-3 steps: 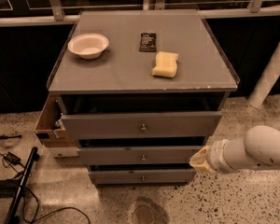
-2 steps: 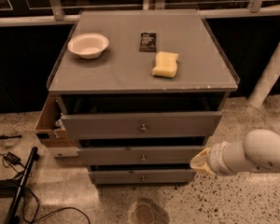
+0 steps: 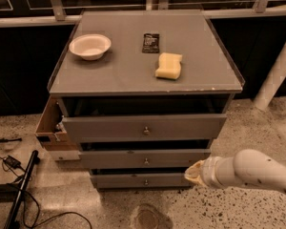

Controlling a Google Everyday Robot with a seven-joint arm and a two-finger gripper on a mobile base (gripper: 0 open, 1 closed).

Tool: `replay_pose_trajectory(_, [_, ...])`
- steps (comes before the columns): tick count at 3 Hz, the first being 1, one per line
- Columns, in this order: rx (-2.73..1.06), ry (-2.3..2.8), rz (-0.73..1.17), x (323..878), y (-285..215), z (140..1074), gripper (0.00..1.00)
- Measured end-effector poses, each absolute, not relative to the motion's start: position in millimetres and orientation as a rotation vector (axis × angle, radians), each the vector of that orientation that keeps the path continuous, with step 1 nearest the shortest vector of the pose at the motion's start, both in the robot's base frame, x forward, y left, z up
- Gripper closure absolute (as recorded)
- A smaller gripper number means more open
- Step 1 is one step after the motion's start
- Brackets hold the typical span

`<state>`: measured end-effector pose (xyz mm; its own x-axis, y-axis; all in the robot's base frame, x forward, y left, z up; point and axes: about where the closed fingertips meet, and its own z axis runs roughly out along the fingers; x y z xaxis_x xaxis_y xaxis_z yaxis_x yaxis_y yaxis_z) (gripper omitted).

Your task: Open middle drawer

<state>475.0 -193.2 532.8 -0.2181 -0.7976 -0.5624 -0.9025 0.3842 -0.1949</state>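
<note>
Nearest, at the 4 o'clock side of the view, the robot's one arm [image 3: 257, 171] reaches in from the right. Its claw [image 3: 194, 172] is at the tip, low down, just beside the right end of the lowest drawer [image 3: 119, 181]. It holds nothing. The claw is slightly apart.

The middle drawer [image 3: 109, 159] is the second grey front. Its long side runs from 9 o'clock to 3 o'clock. Its small round knob [image 3: 146, 161] sits in the center. From the claw, the knob lies at about 9 o'clock and a little up, with a gap in between. So the claw likely has to go left along the front to reach the knob, then pull toward 6 o'clock.

Above it, the top drawer [image 3: 181, 127] sticks out a bit.

Farther back, the table [image 3: 124, 75] holds a yellow sponge [image 3: 168, 65], a dark packet [image 3: 151, 42] and a white bowl [image 3: 89, 46] at 10 o'clock.
</note>
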Motion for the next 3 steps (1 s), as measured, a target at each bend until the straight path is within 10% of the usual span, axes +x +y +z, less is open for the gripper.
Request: replay_pose_trajectory(3, [-1.551,1.949,0.134,511.6,-174.1,481.7,0.05])
